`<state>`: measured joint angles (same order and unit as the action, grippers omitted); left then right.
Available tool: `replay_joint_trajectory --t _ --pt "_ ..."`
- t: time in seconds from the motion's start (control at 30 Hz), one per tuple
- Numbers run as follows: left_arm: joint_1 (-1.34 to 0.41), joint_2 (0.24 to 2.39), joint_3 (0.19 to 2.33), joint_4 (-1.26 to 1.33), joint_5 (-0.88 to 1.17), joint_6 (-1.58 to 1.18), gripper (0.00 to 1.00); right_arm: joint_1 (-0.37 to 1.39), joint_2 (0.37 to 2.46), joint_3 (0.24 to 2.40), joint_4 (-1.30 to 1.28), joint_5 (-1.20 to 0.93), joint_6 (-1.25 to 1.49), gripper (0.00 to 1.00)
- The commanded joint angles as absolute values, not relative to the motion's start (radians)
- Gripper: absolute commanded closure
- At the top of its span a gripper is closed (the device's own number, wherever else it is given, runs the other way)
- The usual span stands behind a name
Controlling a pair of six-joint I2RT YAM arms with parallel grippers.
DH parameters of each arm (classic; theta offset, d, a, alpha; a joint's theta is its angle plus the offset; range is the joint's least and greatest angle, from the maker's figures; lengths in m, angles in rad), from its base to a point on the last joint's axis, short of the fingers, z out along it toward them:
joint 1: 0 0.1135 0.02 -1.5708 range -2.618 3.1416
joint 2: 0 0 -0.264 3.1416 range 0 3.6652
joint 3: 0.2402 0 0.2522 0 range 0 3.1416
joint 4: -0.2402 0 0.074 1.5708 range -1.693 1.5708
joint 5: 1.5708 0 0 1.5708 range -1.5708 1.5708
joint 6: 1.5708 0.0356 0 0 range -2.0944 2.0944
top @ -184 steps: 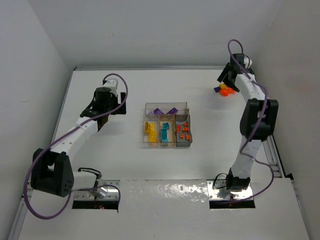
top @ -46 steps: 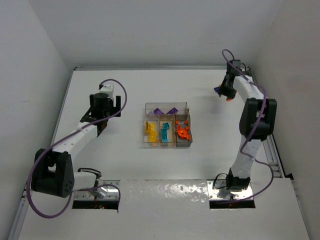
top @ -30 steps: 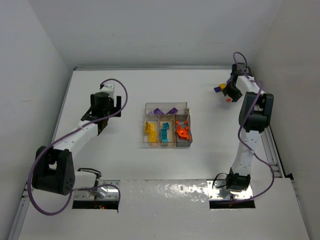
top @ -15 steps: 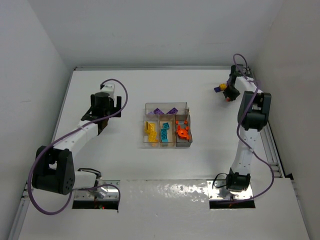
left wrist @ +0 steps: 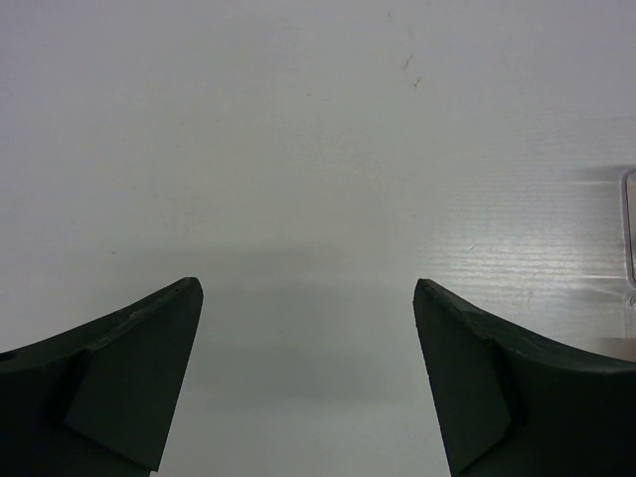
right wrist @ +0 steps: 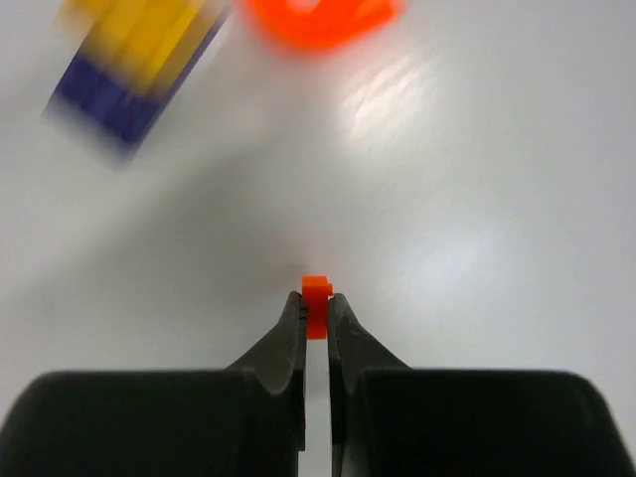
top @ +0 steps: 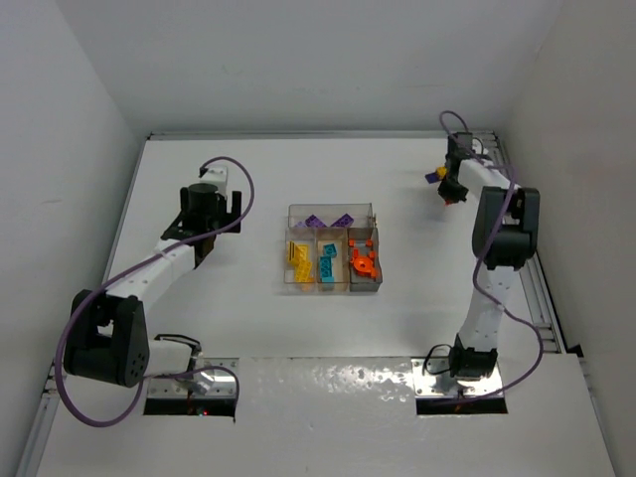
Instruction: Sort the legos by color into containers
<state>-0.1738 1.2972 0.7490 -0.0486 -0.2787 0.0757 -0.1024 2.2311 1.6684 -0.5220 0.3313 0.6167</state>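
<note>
Right wrist view: the right gripper [right wrist: 316, 300] is clenched on one tiny orange brick [right wrist: 317, 288], which sits on edge between the fingertips, its narrow face toward the camera and its top poking just past the tips; its long axis cannot be told from here. Beyond it, on the white desk [right wrist: 477, 199], lie a blurred yellow-and-purple stack [right wrist: 134, 62], slanting up to the right, and another orange piece [right wrist: 323, 15] at the frame's top edge. In the top external view this gripper [top: 451, 189] is near the far right corner of the desk, with the stack [top: 433, 177] just beside it. The clear tray [top: 290, 246] stands at mid-desk, well apart from both arms: purple bricks [top: 328, 220] in the wide far section, then yellow bricks [top: 298, 260], teal bricks [top: 326, 263] and orange bricks [top: 364, 260] in the three narrow near sections, from left to right. The left gripper [left wrist: 308, 288] hangs released, its jaws wide apart over bare desk toward the left edge, with a corner of the tray [left wrist: 630, 234] at the right of its view. Plain white walls [top: 298, 60] close in the desk on three sides.
</note>
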Motion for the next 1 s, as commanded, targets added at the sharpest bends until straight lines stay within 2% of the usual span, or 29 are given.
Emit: replay_joint_trajectory --t 0.0,0.07,0.13,0.27,0.43,0.73,0.77,0.83,0.87,0.93,0.97 --pt "-0.160 1.279 0.764 -0.017 -0.281 0.094 0.14 0.053 1.878 1.467 -0.330 0.347 0.308 1.00" --pt "-0.160 1.276 0.756 -0.017 -0.281 0.095 0.14 0.127 1.702 1.270 -0.194 0.184 0.191 1.00" --pt "-0.156 1.273 0.749 -0.012 -0.264 0.094 0.14 0.205 1.622 1.131 -0.158 0.099 0.114 1.00" --pt "-0.155 1.267 0.739 0.041 -0.210 0.086 0.14 0.296 1.536 1.052 -0.225 -0.046 0.098 1.00" --pt "-0.155 1.256 0.727 0.061 -0.170 0.080 0.14 0.446 1.490 0.962 -0.219 -0.078 0.149 1.00" --pt "-0.155 1.220 0.704 0.049 -0.160 0.089 0.14 0.502 1.531 0.908 -0.163 -0.095 0.238 1.00" --pt "-0.155 1.216 0.701 0.049 -0.160 0.089 0.14 0.503 1.539 0.908 -0.164 -0.095 0.238 0.86" --pt "-0.155 1.209 0.696 0.049 -0.158 0.086 0.14 0.502 1.566 0.939 -0.185 -0.100 0.232 0.74" --pt "-0.155 1.209 0.696 0.049 -0.156 0.084 0.14 0.503 1.575 0.949 -0.210 -0.100 0.230 0.63" --pt "-0.155 1.204 0.696 0.045 -0.152 0.078 0.14 0.502 1.582 0.972 -0.218 -0.104 0.227 0.53" --pt "-0.153 1.204 0.696 0.044 -0.150 0.080 0.14 0.502 1.582 0.976 -0.216 -0.101 0.226 0.52"
